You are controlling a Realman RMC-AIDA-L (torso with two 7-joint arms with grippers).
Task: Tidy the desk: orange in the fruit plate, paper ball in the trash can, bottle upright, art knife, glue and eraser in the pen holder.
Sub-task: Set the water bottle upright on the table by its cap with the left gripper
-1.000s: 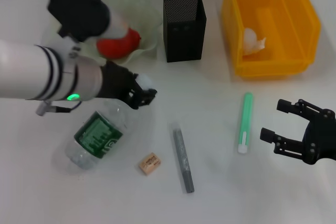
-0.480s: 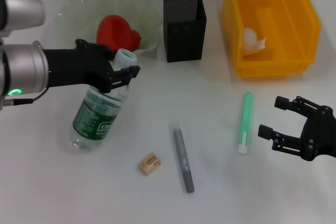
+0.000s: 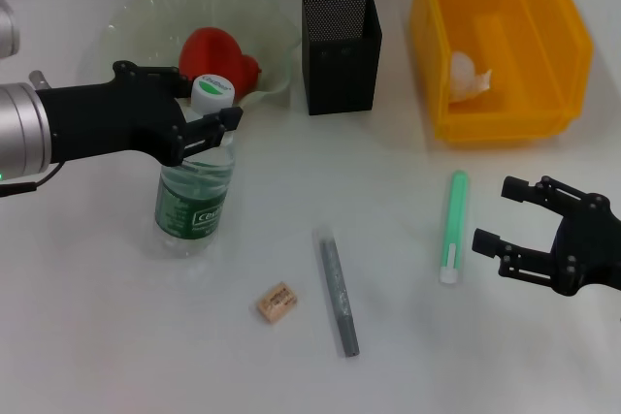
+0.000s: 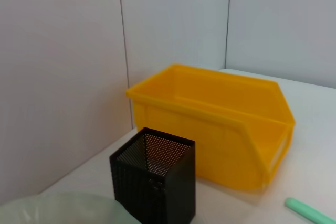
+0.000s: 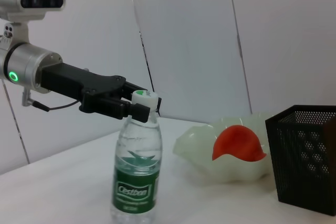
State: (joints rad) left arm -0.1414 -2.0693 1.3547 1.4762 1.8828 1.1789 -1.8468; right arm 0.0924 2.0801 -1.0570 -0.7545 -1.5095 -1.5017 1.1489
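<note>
The clear bottle (image 3: 197,191) with a green label stands upright on the table, left of centre. My left gripper (image 3: 212,121) is shut on its neck just under the white cap; the right wrist view shows that bottle (image 5: 136,182) and left gripper (image 5: 137,109) too. The orange (image 3: 215,53) lies in the pale fruit plate (image 3: 126,24). The paper ball (image 3: 466,73) sits in the yellow trash can (image 3: 568,46). A green art knife (image 3: 453,225), a grey glue stick (image 3: 340,290) and a tan eraser (image 3: 276,302) lie on the table. My right gripper (image 3: 498,216) is open, just right of the knife.
The black mesh pen holder (image 3: 340,50) stands between the plate and the trash can. In the left wrist view the pen holder (image 4: 155,182) stands before the yellow trash can (image 4: 210,124), with a wall close behind.
The left gripper has lifted the bottle from lying tilted on the table to standing upright. My right gripper has barely shifted.
</note>
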